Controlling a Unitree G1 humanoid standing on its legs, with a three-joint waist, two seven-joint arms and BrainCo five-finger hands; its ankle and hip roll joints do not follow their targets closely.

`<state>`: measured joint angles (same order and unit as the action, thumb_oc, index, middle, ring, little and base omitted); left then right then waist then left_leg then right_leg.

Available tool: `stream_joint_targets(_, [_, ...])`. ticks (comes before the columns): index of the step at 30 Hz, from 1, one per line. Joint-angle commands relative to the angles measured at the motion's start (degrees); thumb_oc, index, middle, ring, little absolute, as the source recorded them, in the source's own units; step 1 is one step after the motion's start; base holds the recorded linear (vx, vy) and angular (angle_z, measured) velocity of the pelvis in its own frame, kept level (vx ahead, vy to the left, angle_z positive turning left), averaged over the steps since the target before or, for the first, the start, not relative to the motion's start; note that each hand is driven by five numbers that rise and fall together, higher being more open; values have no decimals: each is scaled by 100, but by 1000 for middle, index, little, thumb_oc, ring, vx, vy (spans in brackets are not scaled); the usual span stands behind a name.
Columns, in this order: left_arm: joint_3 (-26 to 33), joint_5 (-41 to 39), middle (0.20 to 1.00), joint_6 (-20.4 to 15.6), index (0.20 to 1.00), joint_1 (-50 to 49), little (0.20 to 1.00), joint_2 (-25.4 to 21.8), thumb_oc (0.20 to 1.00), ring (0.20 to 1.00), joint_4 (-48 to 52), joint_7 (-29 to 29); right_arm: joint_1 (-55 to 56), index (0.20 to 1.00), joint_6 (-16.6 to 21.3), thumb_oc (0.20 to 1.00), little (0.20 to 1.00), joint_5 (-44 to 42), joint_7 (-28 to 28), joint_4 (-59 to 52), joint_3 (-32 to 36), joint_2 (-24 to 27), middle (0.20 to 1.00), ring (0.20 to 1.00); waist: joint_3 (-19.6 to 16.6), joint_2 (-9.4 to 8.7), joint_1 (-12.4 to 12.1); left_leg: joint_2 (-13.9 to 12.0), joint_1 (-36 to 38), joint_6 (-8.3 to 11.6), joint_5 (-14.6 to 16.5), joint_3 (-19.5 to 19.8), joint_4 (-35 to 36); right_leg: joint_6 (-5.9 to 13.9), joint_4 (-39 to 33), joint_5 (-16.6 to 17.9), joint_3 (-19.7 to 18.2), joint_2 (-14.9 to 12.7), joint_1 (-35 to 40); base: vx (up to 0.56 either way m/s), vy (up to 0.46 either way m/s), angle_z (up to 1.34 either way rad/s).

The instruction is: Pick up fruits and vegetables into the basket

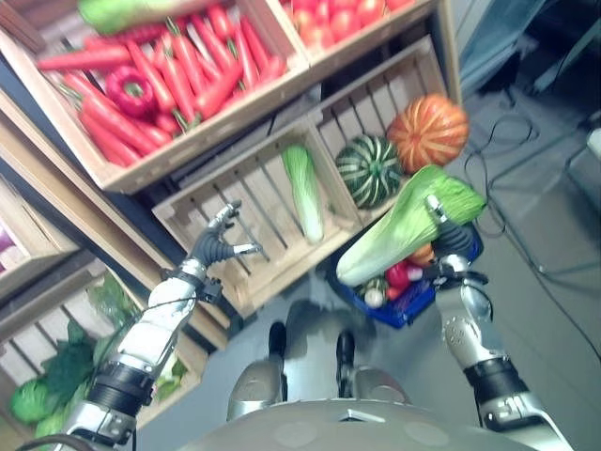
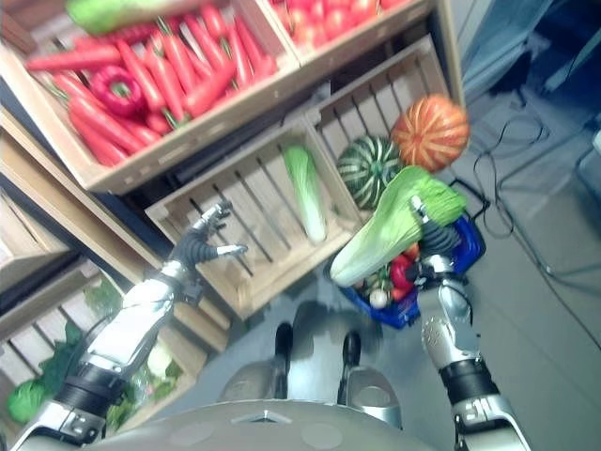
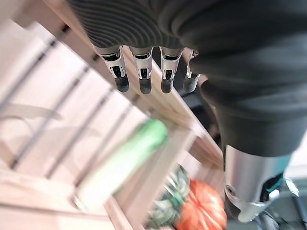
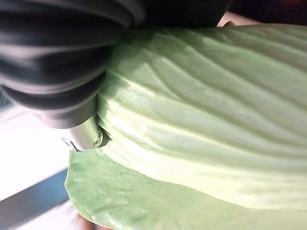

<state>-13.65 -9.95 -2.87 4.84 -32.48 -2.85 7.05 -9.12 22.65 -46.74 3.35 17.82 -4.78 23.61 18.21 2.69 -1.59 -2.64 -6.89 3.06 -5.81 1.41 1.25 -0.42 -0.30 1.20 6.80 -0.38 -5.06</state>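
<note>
My right hand [image 1: 452, 241] is shut on a long pale-green napa cabbage [image 1: 404, 230], held tilted in the air just above the blue basket [image 1: 410, 311]. The cabbage's ribbed leaves [image 4: 201, 124] press against the hand in the right wrist view. Several small fruits and vegetables lie in the basket on the floor. My left hand [image 1: 214, 246] is open with straight fingers [image 3: 144, 79], in front of a slatted wooden crate [image 1: 235, 202]. A second napa cabbage [image 1: 304, 193] lies in that crate, apart from the hand.
In the neighbouring crate sit a striped green pumpkin [image 1: 368, 169] and an orange pumpkin [image 1: 428, 132]. Upper crates hold long red peppers, a red pepper [image 1: 130, 89] and tomatoes [image 1: 329, 17]. Leafy greens [image 1: 52, 381] fill a low crate at the left.
</note>
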Motion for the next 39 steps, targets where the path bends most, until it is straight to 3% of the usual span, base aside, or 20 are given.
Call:
stream_joint_targets(1, [251, 175, 1000, -569, 1000, 363, 1000, -158, 1000, 1000, 168, 591, -503, 200, 767, 200, 200, 600, 703, -383, 223, 195, 200, 200, 238, -174, 55, 370, -340, -320, 659, -233, -935, 287, 897, -190, -116, -294, -430, -202, -31, 1])
stream_joint_targets(6, [48, 203, 1000, -672, 1000, 802, 1000, -110, 1000, 1000, 125, 1001, -1080, 200, 996, 200, 200, 1583, 2214, -127, 478, 384, 200, 200, 710, -215, 47, 388, -1221, -259, 942, -242, -2029, 203, 1684, -344, -47, -349, -1131, -170, -33, 4])
stream_joint_targets(10, [-305, 406, 1000, -716, 1000, 1238, 1000, -40, 1000, 1000, 122, 1163, -1852, 200, 1016, 200, 200, 1613, 2852, 397, 539, 626, 200, 200, 1101, -165, 34, 333, -2035, -165, 1189, -324, -2874, 147, 2360, -530, -24, -387, -1781, -207, 2, 2])
stream_joint_targets(16, [-787, 399, 1000, -692, 1000, 1848, 1000, 80, 1000, 1000, -96, 1413, -2644, 200, 1160, 200, 200, 745, 2629, 1400, 521, 845, 200, 200, 1159, -51, -32, 443, -3022, -168, 1464, -345, -3697, 133, 3185, -717, 33, -474, -2740, -95, 3, 3])
stream_joint_targets(24, [-1101, 494, 1000, -783, 1000, 2372, 1000, 162, 1000, 1000, -320, 1845, -3335, 200, 776, 200, 200, -230, 2087, 2199, 327, 890, 200, 200, 1159, 29, -133, 585, -3701, -208, 1561, -350, -4098, 169, 3709, -782, 55, -526, -3514, -25, -6, 7])
stream_joint_targets(26, [-1094, 624, 1000, -817, 1000, 2436, 1000, 159, 1000, 1000, -333, 2011, -3415, 376, 535, 376, 376, -395, 1908, 2278, 257, 905, 376, 376, 1159, 36, -151, 592, -3789, -222, 1561, -352, -4105, 168, 3764, -794, 52, -514, -3635, 5, -16, 4])
stream_joint_targets(27, [-1079, 763, 1000, -888, 1000, 2458, 1000, 144, 1000, 1000, -351, 2151, -3444, 1000, 353, 1000, 1000, -459, 1824, 2296, 195, 907, 1000, 1000, 1159, 31, -161, 605, -3813, -219, 1559, -353, -4103, 167, 3786, -795, 49, -502, -3674, 15, -16, 4])
stream_joint_targets(33, [-1011, 1660, 1000, -1075, 1000, 2588, 1000, -16, 1000, 1000, -380, 2518, -3426, 1000, -57, 1000, 1000, -219, 1640, 2375, 2, 872, 1000, 1000, 1159, -4, -181, 633, -3808, -211, 1593, -340, -4154, 163, 3870, -820, 56, -490, -3690, 38, -25, 3])
stream_joint_targets(35, [-1014, 1915, 1000, -957, 1000, 2737, 1000, -175, 1000, 1000, -493, 2761, -3418, 1000, -483, 1000, 1000, 580, 2117, 2497, -185, 924, 1000, 1000, 1159, -28, -165, 627, -3733, -185, 1640, -343, -4192, 176, 3897, -845, 39, -472, -3621, 68, -17, -1])
stream_joint_targets(39, [-1078, 2208, 1000, -862, 1000, 2994, 1000, -333, 1000, 1000, -719, 3065, -3498, 1000, -813, 1000, 1000, 1073, 2357, 2637, -394, 1002, 1000, 1000, 1159, -64, -120, 608, -3709, -192, 1591, -367, -4156, 177, 3877, -794, 29, -463, -3619, 32, -5, -1])
